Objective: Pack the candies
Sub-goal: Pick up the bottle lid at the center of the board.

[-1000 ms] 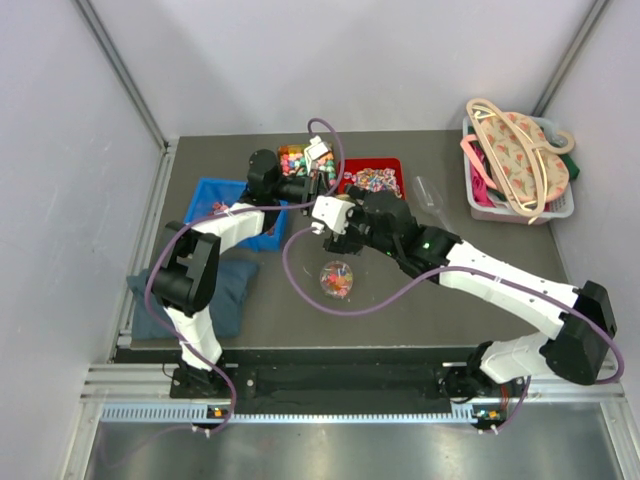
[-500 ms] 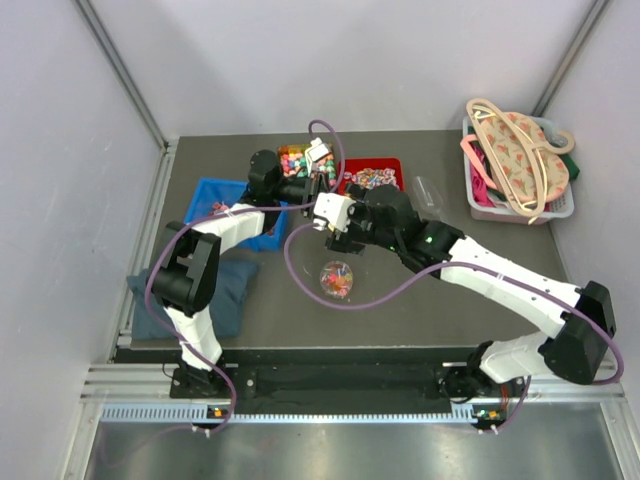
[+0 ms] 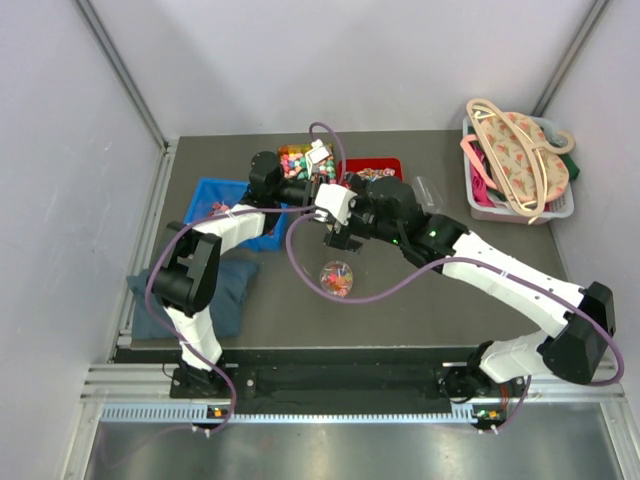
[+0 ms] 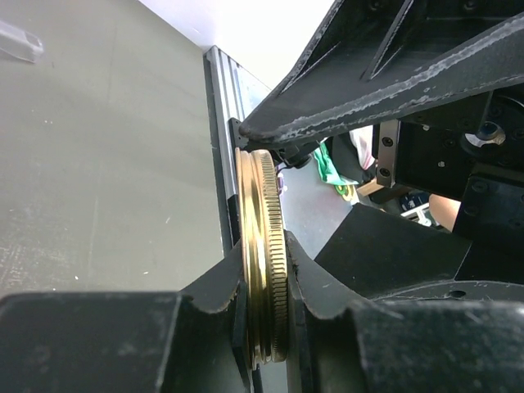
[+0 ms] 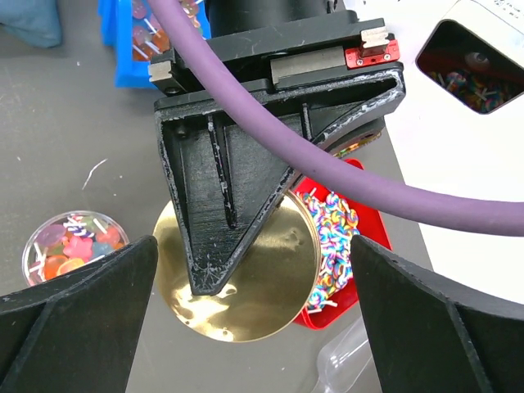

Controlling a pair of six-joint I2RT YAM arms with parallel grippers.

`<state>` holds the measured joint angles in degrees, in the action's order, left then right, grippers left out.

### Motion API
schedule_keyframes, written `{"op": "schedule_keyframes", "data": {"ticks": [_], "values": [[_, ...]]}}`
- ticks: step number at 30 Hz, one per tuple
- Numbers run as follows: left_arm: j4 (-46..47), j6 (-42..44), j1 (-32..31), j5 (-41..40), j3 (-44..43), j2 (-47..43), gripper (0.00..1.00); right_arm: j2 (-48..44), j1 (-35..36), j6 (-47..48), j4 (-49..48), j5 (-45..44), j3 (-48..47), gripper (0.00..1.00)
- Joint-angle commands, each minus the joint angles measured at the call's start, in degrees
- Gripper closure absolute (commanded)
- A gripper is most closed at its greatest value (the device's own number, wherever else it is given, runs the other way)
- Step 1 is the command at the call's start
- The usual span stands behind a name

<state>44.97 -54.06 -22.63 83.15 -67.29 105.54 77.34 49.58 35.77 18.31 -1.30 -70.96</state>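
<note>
The left gripper [image 4: 268, 246] clamps a gold lid [image 4: 267, 246] on edge at frame centre, seemingly presenting it. The right gripper [image 5: 254, 246], jaws spread wide, frames it, likely for a handover. The candies [image 5: 72, 247] wait lower left in an uncovered clear dish [image 5: 33, 264].

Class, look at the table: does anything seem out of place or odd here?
A gold lid is pinched on edge in the left gripper, while the clear round tub of candies sits uncovered. No spill or damage shows.

Gold lid [image 5: 274, 274], red tray [image 3: 393, 163], blue bin [image 3: 222, 200], purple cable [image 5: 327, 176], rainbow-striped candies [image 5: 327, 233].
</note>
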Motion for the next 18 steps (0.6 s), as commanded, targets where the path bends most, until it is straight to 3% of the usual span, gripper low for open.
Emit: {"op": "schedule_keyframes", "data": {"ticks": [1,18], "values": [[1.0,1.24,-0.22,1.22,-0.04,-1.12,0.86,0.53,-0.63,-0.44,-2.31,0.68,-2.52,0.01],[1.0,1.33,-0.22,1.4,-0.21,-1.56,0.87,0.27,-0.72,0.09,-3.89,-0.11,1.08,0.01]]}}
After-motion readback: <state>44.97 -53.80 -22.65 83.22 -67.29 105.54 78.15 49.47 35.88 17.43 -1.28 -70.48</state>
